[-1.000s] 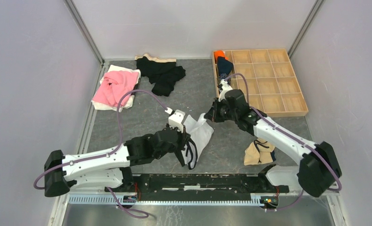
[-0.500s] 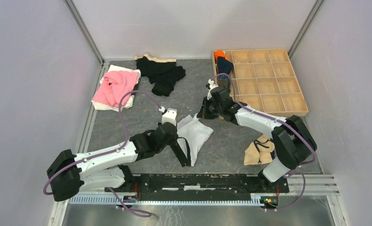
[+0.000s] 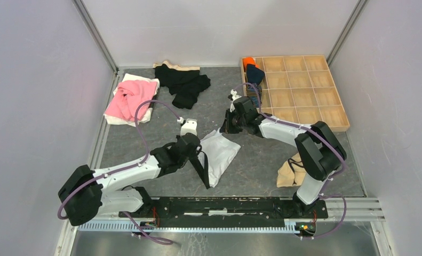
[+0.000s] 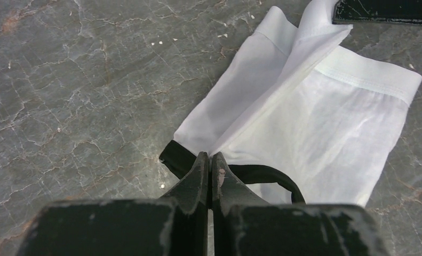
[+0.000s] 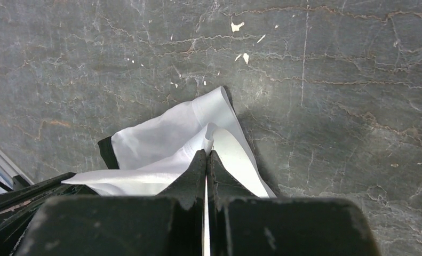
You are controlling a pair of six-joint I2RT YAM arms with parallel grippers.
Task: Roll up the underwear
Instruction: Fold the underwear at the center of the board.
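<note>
White underwear [image 3: 222, 153] with black trim lies spread on the grey table between both arms. My left gripper [image 3: 198, 153] is shut on its near-left edge by the black band. In the left wrist view the fingertips [image 4: 202, 162] pinch the white cloth [image 4: 315, 122] at the black trim [image 4: 176, 159]. My right gripper [image 3: 226, 128] is shut on the far corner; in the right wrist view that gripper [image 5: 207, 153] pinches a fold of the white underwear [image 5: 160, 141]. A navy striped underwear [image 3: 255, 94] sits rolled in the wooden tray [image 3: 296, 56].
A pink garment [image 3: 130, 99] on white cloth lies at the far left. Black garments [image 3: 184, 82] lie at the back. A tan garment [image 3: 291, 173] lies by the right arm's base. An orange roll [image 3: 248, 62] and a navy roll [image 3: 255, 74] fill tray compartments.
Both grippers carried the white underwear toward the far left and lowered it; it now lies flatter on the table. The right arm has stretched out to the left.
</note>
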